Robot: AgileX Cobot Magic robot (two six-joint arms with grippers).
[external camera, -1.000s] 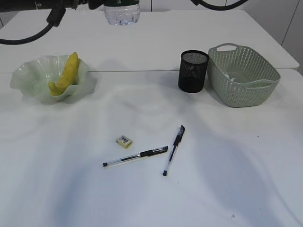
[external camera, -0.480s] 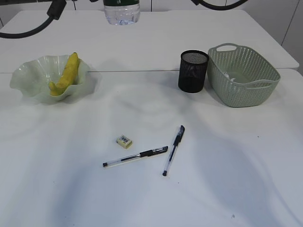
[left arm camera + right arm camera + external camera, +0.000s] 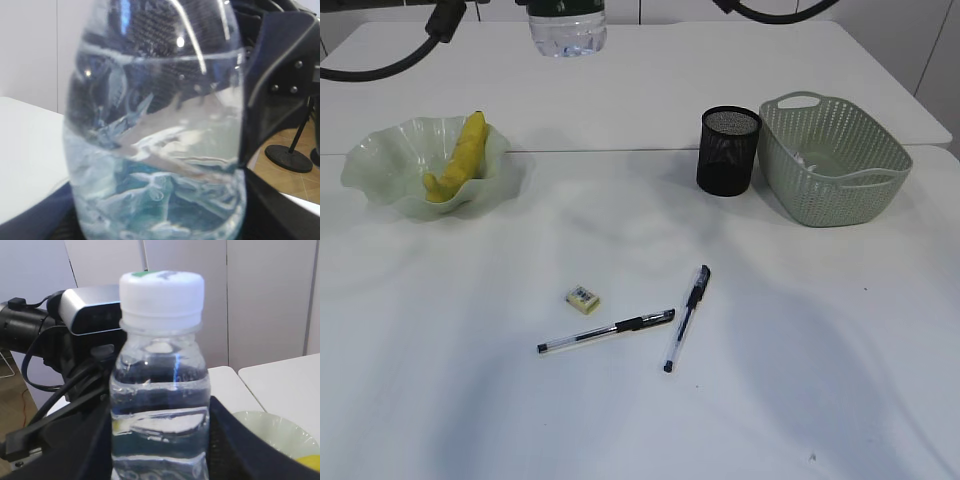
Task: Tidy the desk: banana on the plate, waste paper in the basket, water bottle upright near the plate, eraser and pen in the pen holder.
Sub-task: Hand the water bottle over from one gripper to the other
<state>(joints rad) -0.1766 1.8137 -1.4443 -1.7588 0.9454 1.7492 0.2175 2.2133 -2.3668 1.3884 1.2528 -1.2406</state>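
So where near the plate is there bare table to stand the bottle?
The table is bare between the plate and the pen holder, and in front of the plate. The middle front is crowded: eraser and two pens. The bottle is lifted.

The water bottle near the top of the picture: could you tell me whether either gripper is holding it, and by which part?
The water bottle is held up off the table, gripped around its body; the right gripper clamps it.
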